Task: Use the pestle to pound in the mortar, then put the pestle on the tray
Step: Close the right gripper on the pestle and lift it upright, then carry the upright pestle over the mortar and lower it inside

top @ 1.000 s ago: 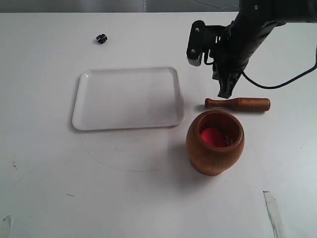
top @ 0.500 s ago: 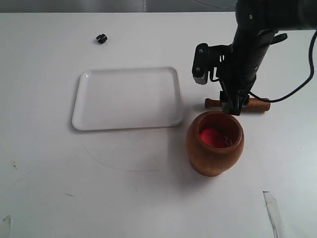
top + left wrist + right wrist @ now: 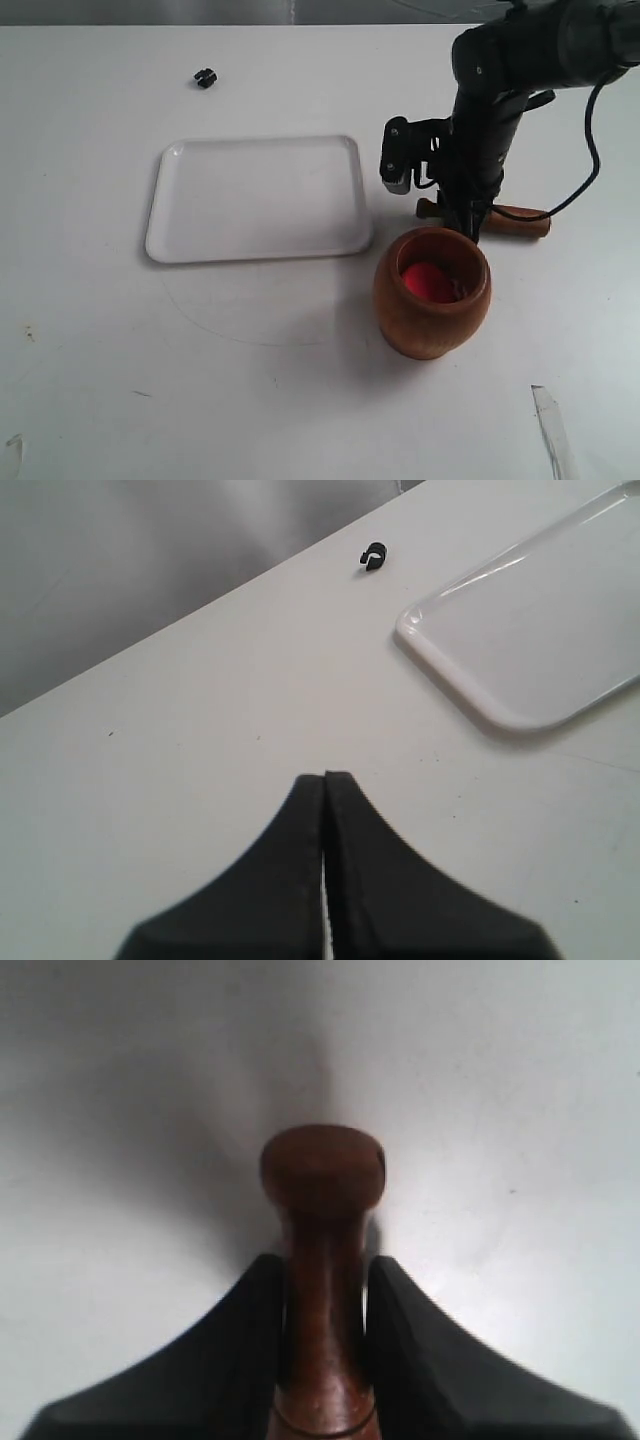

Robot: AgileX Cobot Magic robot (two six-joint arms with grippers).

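Observation:
The brown wooden mortar (image 3: 430,310) stands upright on the white table with a red ball (image 3: 428,282) inside. Just behind it lies the pestle (image 3: 515,220), knobbed narrow end pointing toward the tray. My right gripper (image 3: 468,222) reaches down onto it. In the right wrist view its fingers (image 3: 325,1265) are shut on the pestle's thin neck, behind the knob (image 3: 322,1175). The white tray (image 3: 255,197) lies flat to the left of the mortar with nothing on it. My left gripper (image 3: 325,777) is shut on nothing above bare table, with the tray's corner (image 3: 540,640) ahead of it.
A small black part (image 3: 205,77) lies on the table beyond the tray's far left corner, also seen in the left wrist view (image 3: 372,555). A pale strip (image 3: 552,425) lies at the table's near right. The right arm's cable hangs beside the pestle.
My right gripper has come down from above the pestle and closed round its neck. The pestle has turned slightly on the table. The mortar has shifted a little.

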